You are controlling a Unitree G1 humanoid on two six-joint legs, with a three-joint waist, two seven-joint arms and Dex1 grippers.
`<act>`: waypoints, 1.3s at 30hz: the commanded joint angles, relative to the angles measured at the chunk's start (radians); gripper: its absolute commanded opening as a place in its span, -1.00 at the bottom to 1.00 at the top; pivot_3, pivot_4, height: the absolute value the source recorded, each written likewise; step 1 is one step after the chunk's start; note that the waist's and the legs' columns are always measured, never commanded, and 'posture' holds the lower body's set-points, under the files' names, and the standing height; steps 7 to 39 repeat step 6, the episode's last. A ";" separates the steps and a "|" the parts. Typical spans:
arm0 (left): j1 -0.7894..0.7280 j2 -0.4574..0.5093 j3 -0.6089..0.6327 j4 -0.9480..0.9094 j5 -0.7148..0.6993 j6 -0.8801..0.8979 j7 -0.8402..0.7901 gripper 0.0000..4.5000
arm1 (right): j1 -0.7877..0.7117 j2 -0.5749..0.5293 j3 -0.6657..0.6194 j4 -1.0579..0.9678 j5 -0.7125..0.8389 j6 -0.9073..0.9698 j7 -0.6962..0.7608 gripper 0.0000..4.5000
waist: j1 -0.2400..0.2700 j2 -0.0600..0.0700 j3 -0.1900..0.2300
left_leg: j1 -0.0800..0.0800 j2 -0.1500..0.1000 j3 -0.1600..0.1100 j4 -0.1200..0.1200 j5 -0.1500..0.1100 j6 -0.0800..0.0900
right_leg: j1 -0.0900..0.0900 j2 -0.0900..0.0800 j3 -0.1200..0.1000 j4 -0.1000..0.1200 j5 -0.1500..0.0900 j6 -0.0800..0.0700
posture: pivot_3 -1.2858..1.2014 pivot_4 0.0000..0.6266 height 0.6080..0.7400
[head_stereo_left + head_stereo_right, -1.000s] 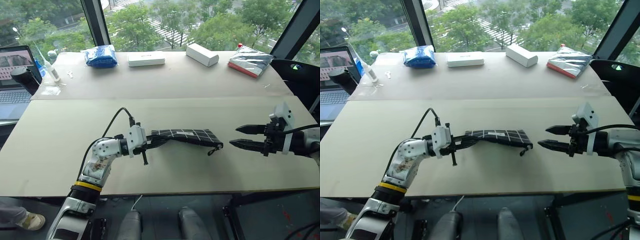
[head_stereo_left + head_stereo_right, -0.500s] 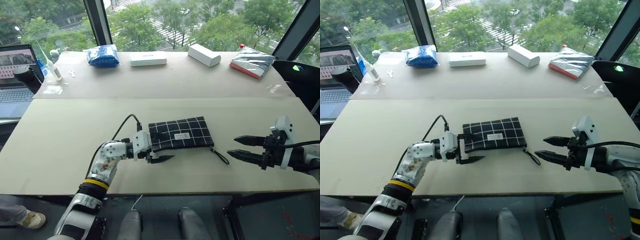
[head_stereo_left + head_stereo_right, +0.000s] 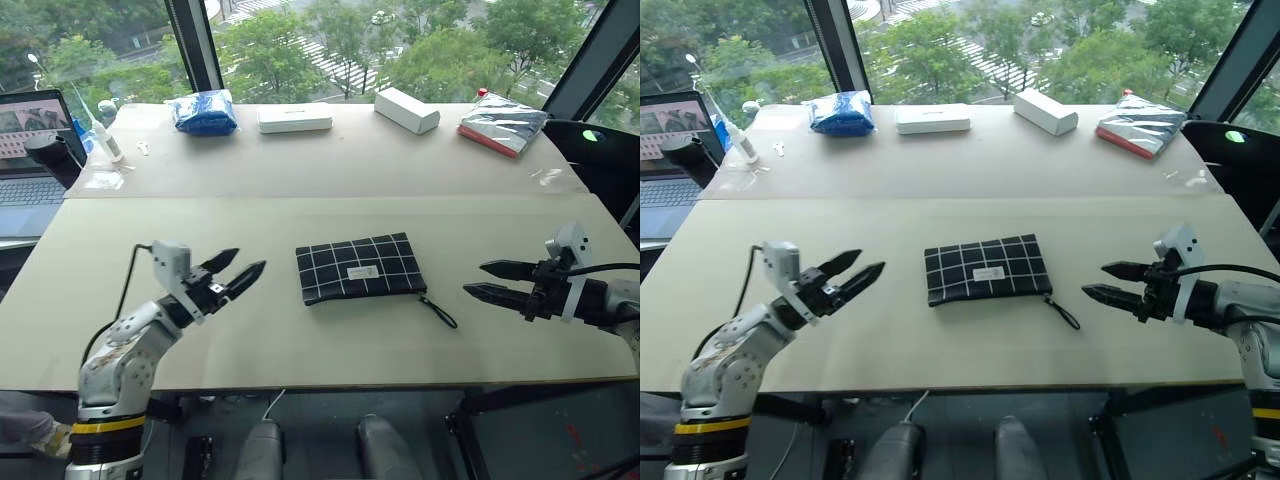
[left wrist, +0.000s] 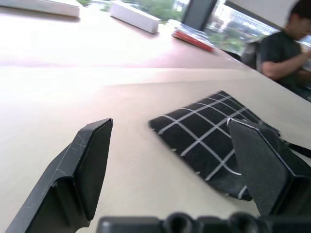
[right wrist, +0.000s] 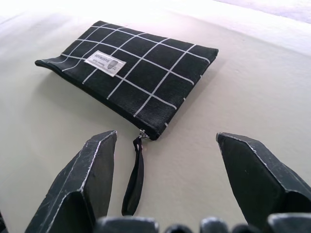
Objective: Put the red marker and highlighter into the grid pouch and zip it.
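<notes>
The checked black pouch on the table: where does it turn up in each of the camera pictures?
Left eye view: grid pouch flat at table centre.
Right eye view: centre again.
Left wrist view: past the open left gripper, towards its right finger.
Right wrist view: beyond the open right gripper, upper middle.
Shared landmark: the black zipper cord at the pouch's corner.

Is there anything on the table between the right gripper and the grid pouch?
Nothing visible blocks it. Between the open right gripper and the grid pouch lies bare table, apart from the pouch's own zipper cord, which trails toward that gripper.
</notes>
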 commanded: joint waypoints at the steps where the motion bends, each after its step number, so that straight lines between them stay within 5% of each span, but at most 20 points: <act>1: 0.030 0.004 0.055 -0.020 0.032 -0.035 0.064 0.82 | -0.047 0.001 0.003 0.054 -0.021 -0.042 -0.001 0.62 | 0.002 0.000 0.000 | 0.000 0.000 0.000 0.000 0.000 0.000 | 0.000 0.000 0.000 0.000 0.000 0.000 | 0.03 -0.52 1.00; 39: 0.060 -0.025 0.072 -0.051 0.032 -0.035 0.121 0.82 | -0.104 0.023 0.032 0.151 -0.059 -0.082 -0.009 0.62 | -0.001 0.000 0.000 | 0.000 0.000 0.000 0.000 0.000 0.000 | 0.000 0.000 0.000 0.000 0.000 0.000 | 0.03 -0.52 1.00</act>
